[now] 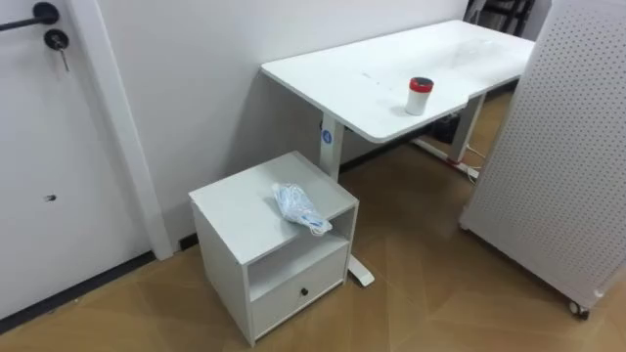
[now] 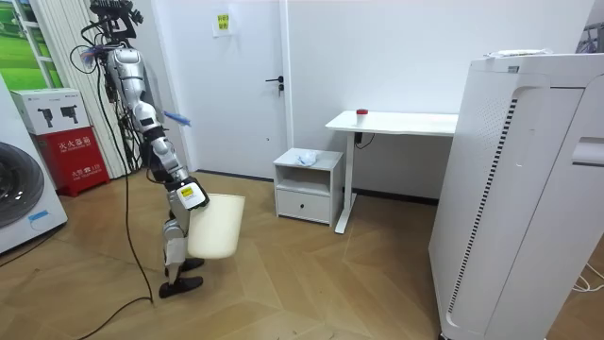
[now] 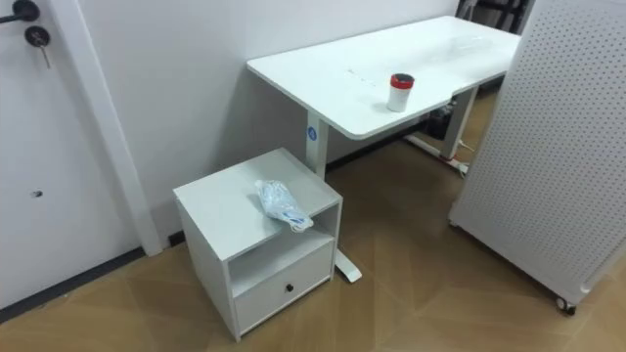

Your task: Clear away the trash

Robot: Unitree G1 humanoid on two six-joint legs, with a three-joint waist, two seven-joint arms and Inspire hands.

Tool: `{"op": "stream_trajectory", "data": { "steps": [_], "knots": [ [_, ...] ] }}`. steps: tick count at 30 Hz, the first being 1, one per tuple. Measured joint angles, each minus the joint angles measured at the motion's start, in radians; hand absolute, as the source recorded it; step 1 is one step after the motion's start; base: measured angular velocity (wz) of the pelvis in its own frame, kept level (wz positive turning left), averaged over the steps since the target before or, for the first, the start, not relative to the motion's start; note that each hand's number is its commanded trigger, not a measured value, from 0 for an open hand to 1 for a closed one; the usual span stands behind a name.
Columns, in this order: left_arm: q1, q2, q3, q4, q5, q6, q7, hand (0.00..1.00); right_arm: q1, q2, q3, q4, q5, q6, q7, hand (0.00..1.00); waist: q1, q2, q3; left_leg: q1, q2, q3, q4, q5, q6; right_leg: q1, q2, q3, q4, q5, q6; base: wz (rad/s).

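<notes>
The right hand, as far as the room view lets me judge by the body, hangs low at the robot's side against the top of a cream bin. Its fingers are closed on the rim. The robot stands on the wooden floor, left of the furniture and well apart from it, and faces it.

On the right a tall white perforated cabinet stands on casters. Behind it, along the far wall, runs a long white desk. At the far left is a white door with a dark handle. Just beside the desk's near-left leg stands a low white nightstand with an open shelf above a shut drawer.

The garbage, a crumpled pale-blue and white wad, lies on the nightstand's top near its right front edge. A small white cup with a red lid stands upright on the desk near its front edge.
</notes>
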State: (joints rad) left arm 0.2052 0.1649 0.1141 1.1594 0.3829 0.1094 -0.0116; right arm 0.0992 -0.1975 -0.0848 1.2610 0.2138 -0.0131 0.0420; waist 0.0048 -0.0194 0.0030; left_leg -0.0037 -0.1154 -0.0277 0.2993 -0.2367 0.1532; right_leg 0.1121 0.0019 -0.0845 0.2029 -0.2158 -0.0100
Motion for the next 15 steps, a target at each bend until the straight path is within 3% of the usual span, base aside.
{"op": "stream_trajectory", "data": {
  "steps": [8,10,15],
  "knots": [
    [-0.012,0.0,0.002,-0.003,0.0,-0.006,0.017,0.0,0.001,0.0,-0.016,-0.002,0.001,-0.009,-0.011,1.0,-0.002,0.006,-0.0004,0.018,0.007,0.021,-0.032,0.002,-0.002,-0.002,0.0,0.002,-0.009,0.0,0.0,-0.08],
    [-0.017,0.0,0.002,-0.002,0.001,-0.007,0.028,0.0,0.0,0.0,-0.016,-0.001,0.004,-0.01,-0.012,1.0,0.0,0.006,-0.0044,0.018,0.007,0.024,-0.03,0.002,-0.002,-0.001,0.0,0.002,-0.017,0.0,0.0,-0.05],
    [-0.016,0.0,0.001,0.0,0.0,-0.008,0.034,0.0,0.001,0.0,-0.012,0.005,0.017,-0.012,-0.013,1.0,0.001,0.007,0.0012,0.032,0.008,0.025,-0.039,0.002,-0.002,0.007,0.0,0.001,-0.018,0.0,0.0,-0.01]
  ]
}}
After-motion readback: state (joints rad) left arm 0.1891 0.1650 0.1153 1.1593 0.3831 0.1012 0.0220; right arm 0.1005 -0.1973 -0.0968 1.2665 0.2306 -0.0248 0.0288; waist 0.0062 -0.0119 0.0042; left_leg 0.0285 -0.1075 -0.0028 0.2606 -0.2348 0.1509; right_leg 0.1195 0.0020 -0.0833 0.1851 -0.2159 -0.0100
